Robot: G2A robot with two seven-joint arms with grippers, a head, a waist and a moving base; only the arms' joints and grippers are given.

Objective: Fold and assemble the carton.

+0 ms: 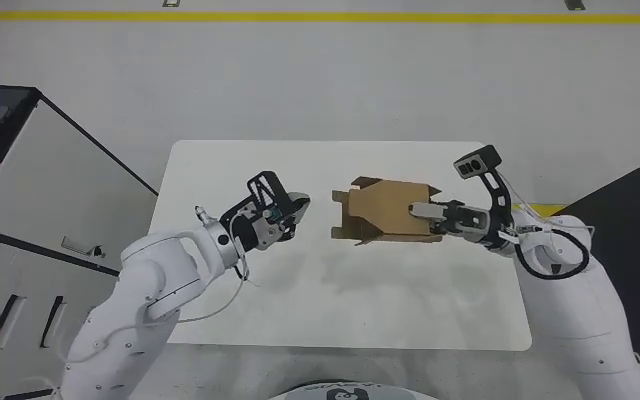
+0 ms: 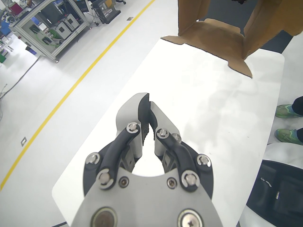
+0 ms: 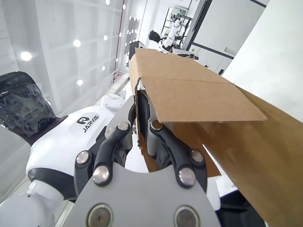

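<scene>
While the right gripper (image 3: 142, 109) pinches the brown cardboard carton (image 1: 390, 205) at its 3 o'clock flap (thin hold, may slip), the left gripper (image 2: 149, 109) sits closed, empty.

The left arm (image 1: 150, 285) and right arm (image 1: 585, 290) are wearing glossy white shells; the left gripper (image 2: 148, 101) is showing silver plates, round screws, black ribbed pads (image 2: 143, 109).
</scene>
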